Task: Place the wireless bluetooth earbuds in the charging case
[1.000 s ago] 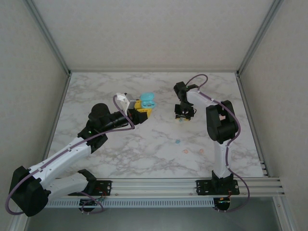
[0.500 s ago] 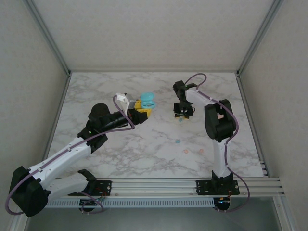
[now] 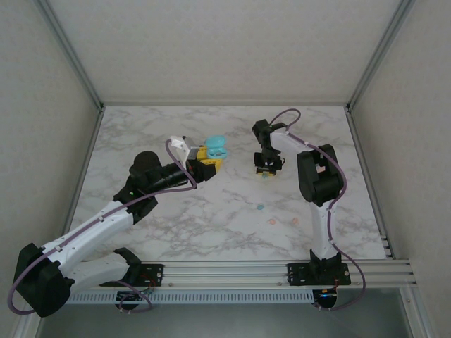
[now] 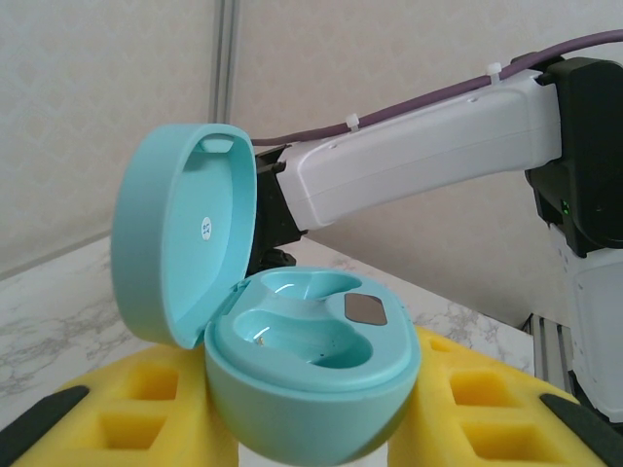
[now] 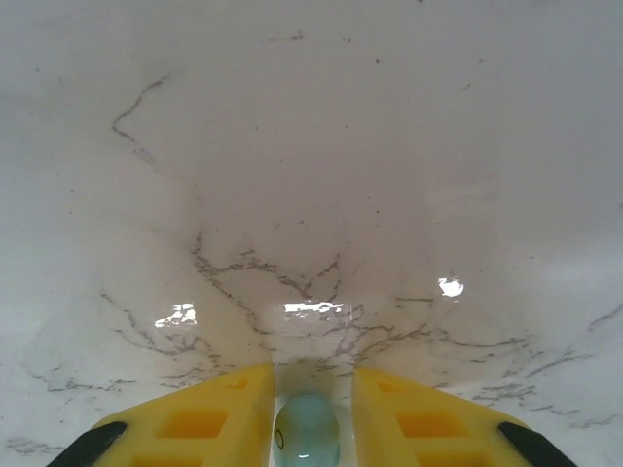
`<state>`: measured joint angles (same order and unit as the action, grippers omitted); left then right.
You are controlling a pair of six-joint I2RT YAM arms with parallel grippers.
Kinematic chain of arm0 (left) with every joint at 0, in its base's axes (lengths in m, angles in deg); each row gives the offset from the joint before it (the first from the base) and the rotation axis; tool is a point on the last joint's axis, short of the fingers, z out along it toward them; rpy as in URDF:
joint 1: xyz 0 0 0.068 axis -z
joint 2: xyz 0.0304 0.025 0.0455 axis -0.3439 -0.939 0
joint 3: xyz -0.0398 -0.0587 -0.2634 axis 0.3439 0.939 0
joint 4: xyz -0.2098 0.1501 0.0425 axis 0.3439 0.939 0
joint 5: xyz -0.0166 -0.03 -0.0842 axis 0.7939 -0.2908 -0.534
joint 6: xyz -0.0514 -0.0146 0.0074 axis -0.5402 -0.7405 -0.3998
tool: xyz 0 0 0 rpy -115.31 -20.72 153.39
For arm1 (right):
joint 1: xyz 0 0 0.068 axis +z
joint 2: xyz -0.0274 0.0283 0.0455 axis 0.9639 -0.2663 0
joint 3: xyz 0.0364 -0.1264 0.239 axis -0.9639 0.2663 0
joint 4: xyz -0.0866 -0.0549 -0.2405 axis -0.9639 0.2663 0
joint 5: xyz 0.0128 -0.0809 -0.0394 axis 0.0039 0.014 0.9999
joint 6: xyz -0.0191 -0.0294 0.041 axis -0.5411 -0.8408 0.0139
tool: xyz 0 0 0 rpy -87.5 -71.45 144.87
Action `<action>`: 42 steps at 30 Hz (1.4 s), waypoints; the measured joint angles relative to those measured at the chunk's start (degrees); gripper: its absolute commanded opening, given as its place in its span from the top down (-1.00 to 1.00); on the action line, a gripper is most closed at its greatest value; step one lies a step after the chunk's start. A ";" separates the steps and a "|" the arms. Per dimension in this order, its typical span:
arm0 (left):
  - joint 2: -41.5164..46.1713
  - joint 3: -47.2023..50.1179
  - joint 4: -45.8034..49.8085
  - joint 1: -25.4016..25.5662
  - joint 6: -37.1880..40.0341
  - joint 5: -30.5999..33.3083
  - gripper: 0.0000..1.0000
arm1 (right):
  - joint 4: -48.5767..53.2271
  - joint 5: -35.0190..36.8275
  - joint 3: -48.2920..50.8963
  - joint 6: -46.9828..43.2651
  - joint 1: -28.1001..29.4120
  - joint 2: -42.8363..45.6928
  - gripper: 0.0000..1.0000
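The left gripper [image 3: 208,160] clamps the open teal rounded plastic charging case [image 4: 292,350]. Right of that case, the right gripper's [image 5: 311,381] nearly closed jaws flank a tiny teal plastic earbud [image 5: 307,435]; whether they grip it is unclear.

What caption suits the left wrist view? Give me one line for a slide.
Left tool holds the open teal charging case, lid up, both wells empty, right arm behind.
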<state>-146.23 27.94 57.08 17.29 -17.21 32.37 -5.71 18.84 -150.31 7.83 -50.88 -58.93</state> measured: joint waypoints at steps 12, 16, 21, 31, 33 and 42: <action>0.00 0.00 0.02 0.00 0.00 0.04 0.54 | -0.44 -0.13 0.63 -0.02 -0.04 0.57 0.64; 0.00 0.00 0.02 0.00 0.00 0.20 0.54 | -0.94 -1.68 2.45 -0.09 -0.04 2.40 0.64; 0.00 0.00 0.02 0.00 0.20 1.01 0.54 | -4.02 -10.95 7.23 -0.17 -0.44 11.67 0.63; 0.15 0.00 0.63 -0.17 1.51 3.02 0.55 | -13.51 -48.92 9.79 0.02 -4.90 26.36 0.63; 0.42 0.00 0.85 -0.35 1.62 3.19 0.55 | -14.51 -55.41 9.90 0.04 -4.85 26.34 0.63; 1.29 0.00 1.36 -0.87 2.89 3.80 0.55 | -17.20 -68.87 9.90 0.94 -4.74 26.75 0.62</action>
<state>-144.94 27.94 58.43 16.42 -14.32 36.17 -22.92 -50.03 -140.41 8.77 -55.62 -32.18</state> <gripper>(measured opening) 0.355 0.193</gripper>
